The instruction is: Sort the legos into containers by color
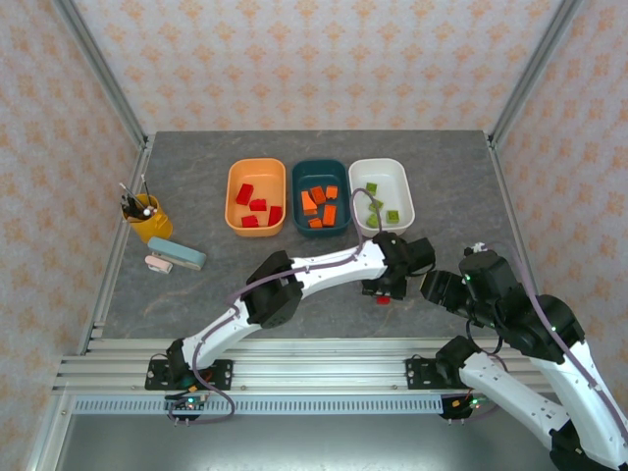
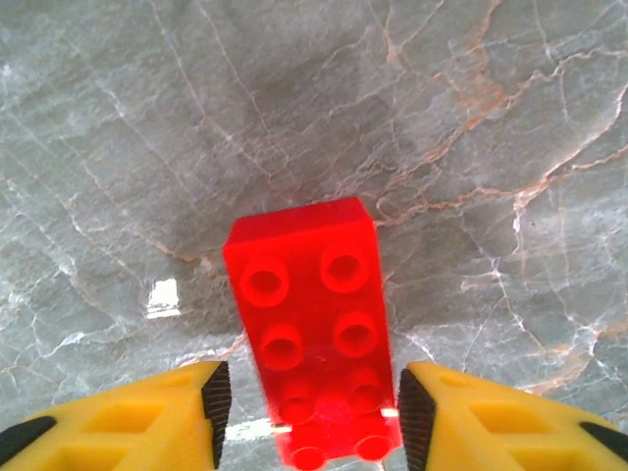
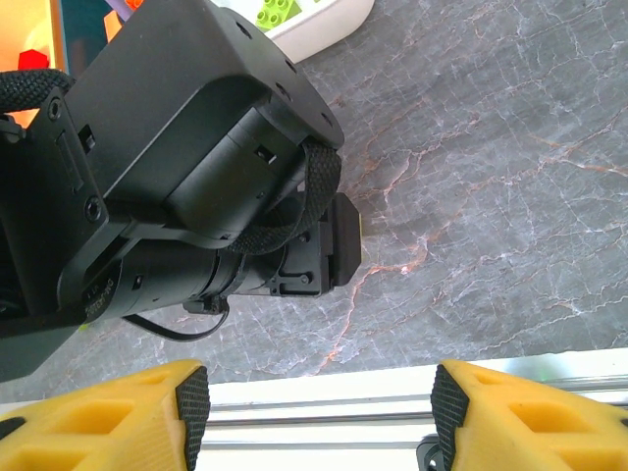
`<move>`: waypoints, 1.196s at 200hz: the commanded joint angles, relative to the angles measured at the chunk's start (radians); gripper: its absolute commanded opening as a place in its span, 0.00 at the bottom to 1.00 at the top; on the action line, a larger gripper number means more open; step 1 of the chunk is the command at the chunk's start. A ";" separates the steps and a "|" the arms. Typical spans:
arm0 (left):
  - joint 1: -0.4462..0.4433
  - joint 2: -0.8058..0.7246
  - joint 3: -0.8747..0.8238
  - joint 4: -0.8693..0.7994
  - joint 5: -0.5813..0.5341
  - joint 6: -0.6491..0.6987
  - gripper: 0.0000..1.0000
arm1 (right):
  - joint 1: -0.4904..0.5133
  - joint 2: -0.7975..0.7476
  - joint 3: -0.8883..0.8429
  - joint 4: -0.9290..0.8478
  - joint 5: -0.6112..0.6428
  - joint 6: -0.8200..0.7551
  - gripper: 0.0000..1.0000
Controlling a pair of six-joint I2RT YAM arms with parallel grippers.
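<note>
Currently, on the grey marbled surface in front of the white plastic tub, the left claw straddles the small red plastic lego brick, jaws narrow, not yet clamped. Right claw wide, empty. Risk: the brick sits off-centre, so closing may twist it out.

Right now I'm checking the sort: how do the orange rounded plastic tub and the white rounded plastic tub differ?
The orange rounded plastic tub stands at the left end of the row, the white rounded plastic tub at the right end. The orange tub holds red plastic bricks; the white tub holds light green plastic bricks. Both are open-topped and alike in shape and size.
</note>
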 commanded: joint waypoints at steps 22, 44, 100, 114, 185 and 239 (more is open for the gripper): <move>0.014 0.036 -0.030 0.006 -0.009 0.008 0.46 | 0.004 -0.009 0.003 0.022 0.015 -0.018 0.63; 0.016 0.025 -0.048 0.019 -0.021 0.012 0.43 | 0.004 -0.011 0.007 -0.004 0.053 -0.012 0.63; 0.024 0.029 -0.076 0.019 -0.033 0.019 0.36 | 0.004 -0.018 0.087 -0.057 0.164 -0.026 0.65; 0.024 0.027 -0.080 0.016 -0.041 0.021 0.30 | 0.004 -0.020 0.081 -0.054 0.156 -0.022 0.65; 0.057 -0.144 -0.134 -0.006 -0.142 0.028 0.20 | 0.004 -0.020 0.045 0.066 -0.006 -0.085 0.65; 0.242 -0.427 -0.342 0.035 -0.170 0.075 0.20 | 0.005 0.119 -0.044 0.373 -0.330 -0.112 0.66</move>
